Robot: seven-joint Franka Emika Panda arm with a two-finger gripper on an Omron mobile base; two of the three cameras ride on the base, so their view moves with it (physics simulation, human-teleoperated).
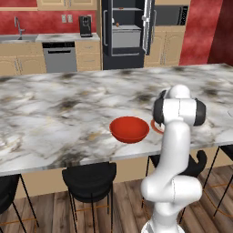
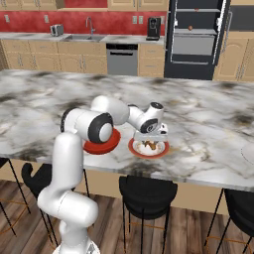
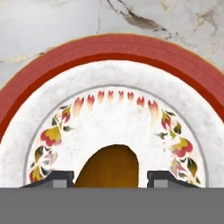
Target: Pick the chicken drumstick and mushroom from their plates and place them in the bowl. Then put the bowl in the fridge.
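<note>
In the right base view the white arm's two-finger gripper [image 2: 149, 144] hangs low over the flat plate with the orange-red rim and white centre [image 2: 161, 150], which sits on the grey-veined marble counter [image 2: 198, 114] near its front edge. The left base view has the arm's own dark-jointed elbow in front of that plate, so just a sliver of its rim [image 1: 154, 129] shows beside the glossy, all-red deep bowl [image 1: 129, 129], which has nothing in it that I can see. The bowl [image 2: 99, 147] is partly behind the arm in the right base view.

The hand view looks straight down at the plate [image 3: 57, 61]: a broad red border, then a white field ringed with small red and yellow flowers. A rounded golden-brown chicken drumstick [image 3: 109, 166] lies between the two dark fingertips [image 3: 61, 178] (one on either side of it, spread apart). They look close to its flanks, though whether they touch it is hard to tell.

Across the room the tall black fridge [image 1: 124, 34] stands with its door swung wide, grey shelves showing.
</note>
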